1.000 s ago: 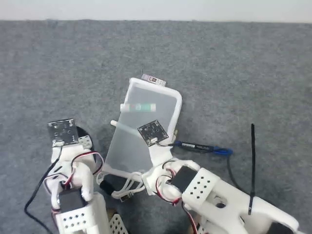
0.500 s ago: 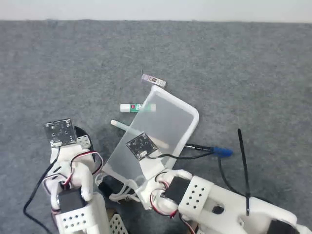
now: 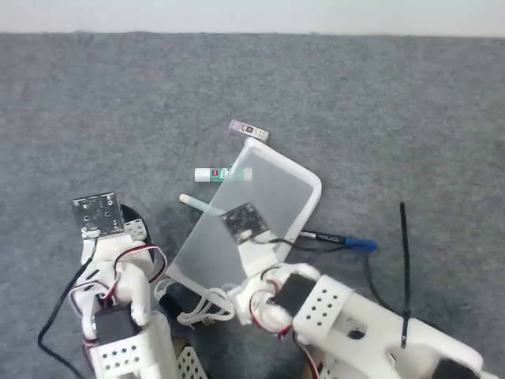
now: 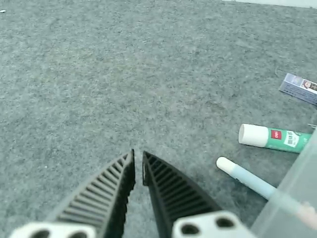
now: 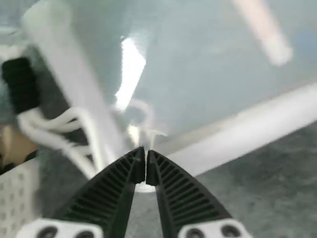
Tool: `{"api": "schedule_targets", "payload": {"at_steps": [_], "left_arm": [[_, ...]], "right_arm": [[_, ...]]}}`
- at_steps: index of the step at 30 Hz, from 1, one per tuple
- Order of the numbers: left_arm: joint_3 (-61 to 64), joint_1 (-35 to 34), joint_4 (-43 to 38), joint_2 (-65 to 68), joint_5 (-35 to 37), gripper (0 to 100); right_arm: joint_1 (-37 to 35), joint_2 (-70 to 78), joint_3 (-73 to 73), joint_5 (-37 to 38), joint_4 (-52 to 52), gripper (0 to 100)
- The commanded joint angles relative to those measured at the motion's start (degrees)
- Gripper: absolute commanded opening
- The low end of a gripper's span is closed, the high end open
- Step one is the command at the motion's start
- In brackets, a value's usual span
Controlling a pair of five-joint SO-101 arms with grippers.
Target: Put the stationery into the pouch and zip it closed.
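Observation:
The translucent pouch [image 3: 264,193] with a white border lies tilted mid-table. My right gripper [image 5: 145,157] is shut on nothing at the pouch's near white edge [image 5: 247,130], by its zip. A green and white glue stick [image 3: 222,174] lies at the pouch's far left corner. One end of a white pen [image 3: 196,204] sticks out from the pouch; whether it is inside or underneath, I cannot tell. A small grey box [image 3: 248,130] lies beyond the pouch, and a blue-capped pen [image 3: 338,240] to its right. My left gripper [image 4: 138,161] is shut on nothing, over bare carpet left of the glue stick [image 4: 275,138].
Grey carpet [image 3: 118,103] covers the table, with open room on the left and at the back. A black cable [image 3: 406,268] stands up by the right arm. White wires [image 3: 201,308] lie between the two arm bases.
The pouch swung clockwise with my right gripper on it, uncovering the glue stick. Since then the right wrist has shifted slightly right. The left arm stayed still.

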Motion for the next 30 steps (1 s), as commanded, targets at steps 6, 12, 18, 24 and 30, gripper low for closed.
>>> {"api": "schedule_targets", "payload": {"at_steps": [6,12,18,24,30], "left_arm": [[-3.8,-0.4,-1.7,-0.9,1.1,3],[-3.8,-0.4,-1.7,-0.9,1.1,3],[-3.7,-0.4,-1.7,-0.9,1.1,3],[-3.6,-0.4,-1.5,-0.9,1.1,3],[-3.6,-0.4,-1.4,-0.9,1.1,3]], "right_arm": [[15.9,0.0,-1.8,8.7,-4.5,0.6],[20.6,0.0,-1.8,9.7,-8.5,0.6],[22.5,0.6,-1.6,9.7,-14.1,0.6],[22.5,10.4,-2.6,9.6,-23.3,0.6],[27.2,23.1,-12.7,9.7,-26.4,0.6]]}}
